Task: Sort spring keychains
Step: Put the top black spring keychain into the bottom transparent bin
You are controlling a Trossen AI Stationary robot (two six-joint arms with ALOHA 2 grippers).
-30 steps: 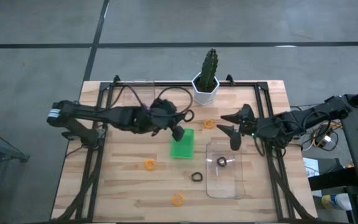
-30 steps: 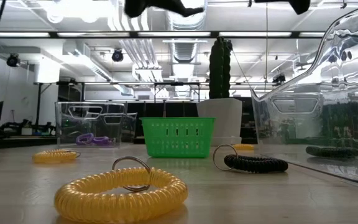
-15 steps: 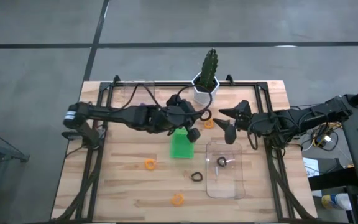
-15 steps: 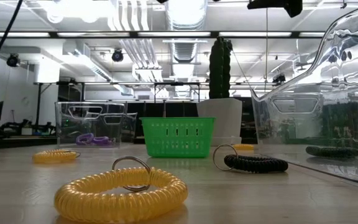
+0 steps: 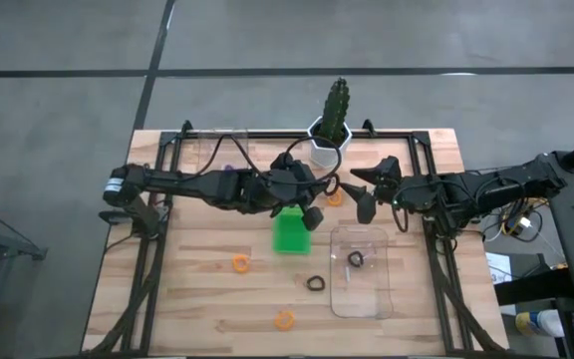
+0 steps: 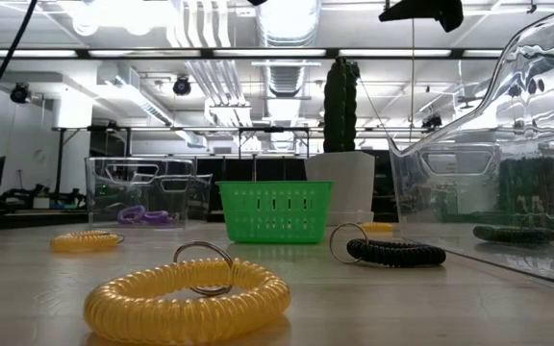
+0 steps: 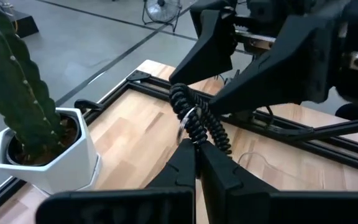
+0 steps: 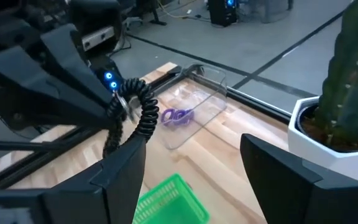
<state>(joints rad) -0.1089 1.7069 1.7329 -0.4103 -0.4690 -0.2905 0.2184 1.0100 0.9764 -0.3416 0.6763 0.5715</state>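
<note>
Above the wooden bench (image 5: 197,299), the left gripper (image 7: 196,148), jaws clamped on a black coiled spring keychain (image 7: 194,118), offers it just off one fingertip of the right gripper's (image 8: 194,163) open, empty jaws, seemingly for handover.

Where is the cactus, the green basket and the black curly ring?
cactus (image 5: 337,103), high view, on its green stem.
green basket (image 6: 275,211), low view, on its front wall.
black curly ring (image 7: 194,119), left wrist view, on its coil.

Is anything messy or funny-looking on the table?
Nothing is broken or spilled. Orange keychains and a black one lie loose on the table, not yet sorted. The odd bit: the left gripper holds a black keychain in the air just off the tip of one of the right gripper's open fingers.
</note>
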